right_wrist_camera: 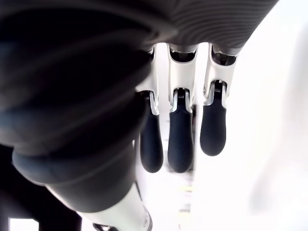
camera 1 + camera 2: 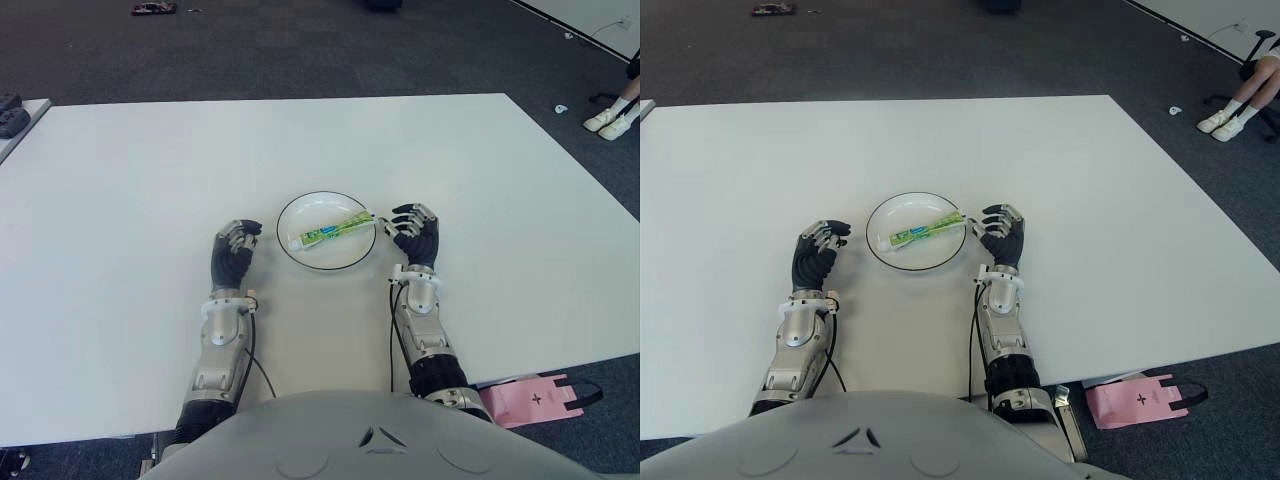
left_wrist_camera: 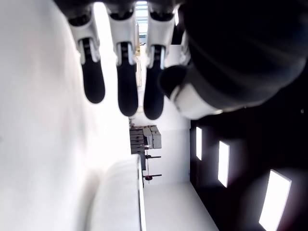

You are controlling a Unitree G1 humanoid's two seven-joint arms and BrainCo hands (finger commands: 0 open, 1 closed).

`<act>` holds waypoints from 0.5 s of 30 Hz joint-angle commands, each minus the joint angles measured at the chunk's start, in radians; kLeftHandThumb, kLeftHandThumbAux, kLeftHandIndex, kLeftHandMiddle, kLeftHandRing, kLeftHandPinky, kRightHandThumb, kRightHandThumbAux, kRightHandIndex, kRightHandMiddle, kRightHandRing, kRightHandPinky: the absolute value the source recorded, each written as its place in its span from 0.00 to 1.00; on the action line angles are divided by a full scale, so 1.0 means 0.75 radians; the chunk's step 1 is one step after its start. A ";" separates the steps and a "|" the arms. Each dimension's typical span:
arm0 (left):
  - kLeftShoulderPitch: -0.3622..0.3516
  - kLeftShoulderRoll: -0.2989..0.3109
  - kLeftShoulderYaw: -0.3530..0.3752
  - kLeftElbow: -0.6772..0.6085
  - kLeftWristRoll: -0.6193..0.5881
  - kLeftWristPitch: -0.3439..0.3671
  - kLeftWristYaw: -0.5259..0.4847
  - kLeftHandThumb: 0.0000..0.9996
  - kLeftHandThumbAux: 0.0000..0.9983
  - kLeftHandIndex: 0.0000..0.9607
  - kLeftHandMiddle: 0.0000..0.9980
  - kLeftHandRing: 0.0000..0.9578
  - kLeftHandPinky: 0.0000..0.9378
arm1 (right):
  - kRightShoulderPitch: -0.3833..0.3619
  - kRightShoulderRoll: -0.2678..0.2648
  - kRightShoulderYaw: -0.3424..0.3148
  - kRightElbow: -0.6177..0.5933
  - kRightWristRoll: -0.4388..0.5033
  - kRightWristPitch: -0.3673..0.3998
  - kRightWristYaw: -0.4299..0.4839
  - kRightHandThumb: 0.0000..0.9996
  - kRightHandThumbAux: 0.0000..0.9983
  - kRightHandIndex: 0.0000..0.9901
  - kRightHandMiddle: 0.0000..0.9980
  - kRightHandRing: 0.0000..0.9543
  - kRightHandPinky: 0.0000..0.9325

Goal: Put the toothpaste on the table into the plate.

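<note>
I see the toothpaste [image 2: 332, 231] lying inside the plate [image 2: 300, 259], diagonal, with its far end at the rim on the right side. The plate sits near the middle of the table [image 2: 130, 180], closer to my edge than to the far edge.

My right hand [image 2: 415, 233] is just beside the plate on its right, fingers [image 1: 180, 140] loosely extended and relaxed, and they hold nothing. In the eye views its fingertips are very near the tube end at the rim, but I cannot tell if they touch it.

My left hand [image 2: 234, 251] is on the left of the plate, a little apart from the rim. Its fingers [image 3: 127, 86] are also relaxed and a bit curled, with nothing inside.

Around the plate the table is wide and bare on the left, right and far side. The near edge runs just in front of my body. Off the table, a pink bag [image 2: 530, 398] lies on the floor near the right corner, and a person's feet [image 2: 610, 120] show at the far right
</note>
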 commanded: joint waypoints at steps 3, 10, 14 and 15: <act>0.027 -0.014 -0.007 0.039 0.002 0.042 -0.007 0.71 0.72 0.44 0.40 0.39 0.39 | 0.109 -0.014 0.009 -0.040 -0.007 0.255 0.074 0.66 0.75 0.43 0.50 0.52 0.54; 0.027 -0.016 -0.010 0.038 0.007 0.048 -0.001 0.71 0.72 0.44 0.40 0.38 0.37 | 0.096 -0.075 0.028 -0.056 -0.045 0.379 0.157 0.71 0.74 0.43 0.50 0.52 0.51; 0.027 -0.016 -0.011 0.037 0.004 0.053 -0.004 0.71 0.72 0.44 0.39 0.38 0.36 | 0.087 -0.098 0.032 -0.044 -0.056 0.403 0.182 0.71 0.73 0.43 0.50 0.51 0.50; 0.027 -0.016 -0.011 0.036 0.003 0.054 -0.006 0.71 0.72 0.44 0.39 0.37 0.36 | 0.085 -0.102 0.033 -0.040 -0.058 0.406 0.186 0.71 0.73 0.43 0.50 0.50 0.49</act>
